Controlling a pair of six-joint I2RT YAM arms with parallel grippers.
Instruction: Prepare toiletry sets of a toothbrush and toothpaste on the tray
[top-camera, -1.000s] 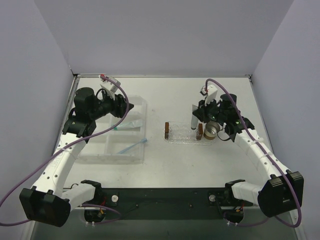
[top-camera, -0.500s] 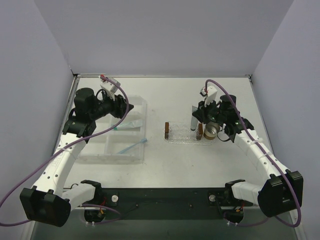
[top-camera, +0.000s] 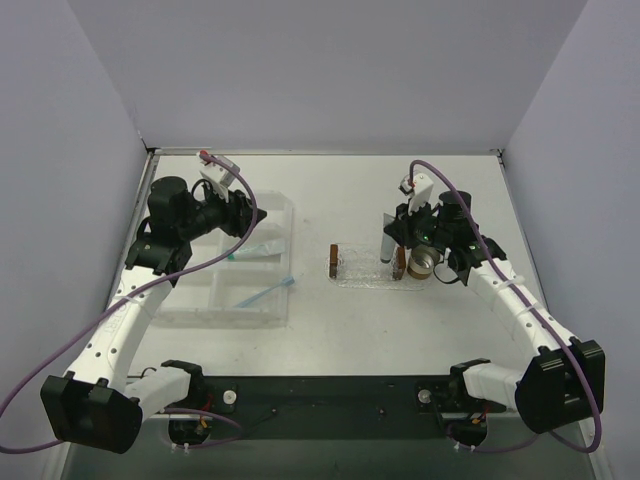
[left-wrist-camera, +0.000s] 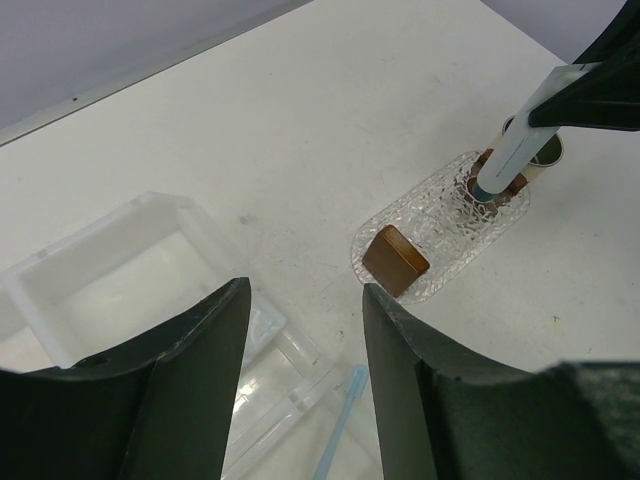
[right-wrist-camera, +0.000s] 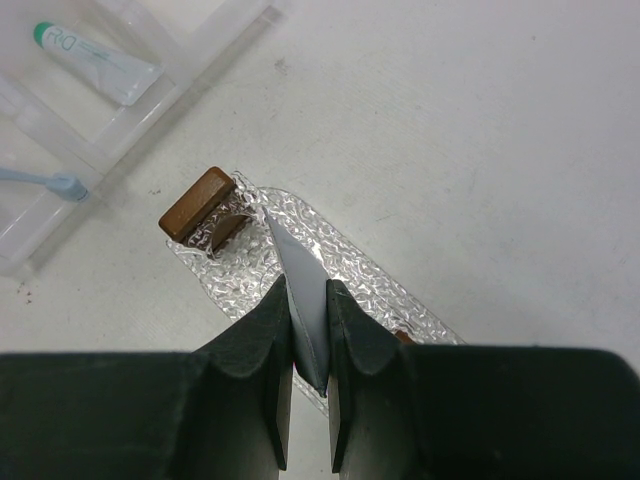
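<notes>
1. Two tubes: boxed toothpaste (right-wrist-camera: 95, 62) printed in teal, only a few letters legible; flat in the clear box (top-camera: 283, 212), cap pointing left in the top view.
2. Held toothpaste (left-wrist-camera: 512, 152) pinched by its crimped end in the closed right gripper (right-wrist-camera: 308, 300); long axis near upright, teal cap down over the tray (right-wrist-camera: 350, 262), at its right end.
3. Toothbrush (top-camera: 265, 293) slanting across the box's near compartment, head toward the tray.
4. Left gripper (left-wrist-camera: 305, 300) parted and empty above the box.
</notes>
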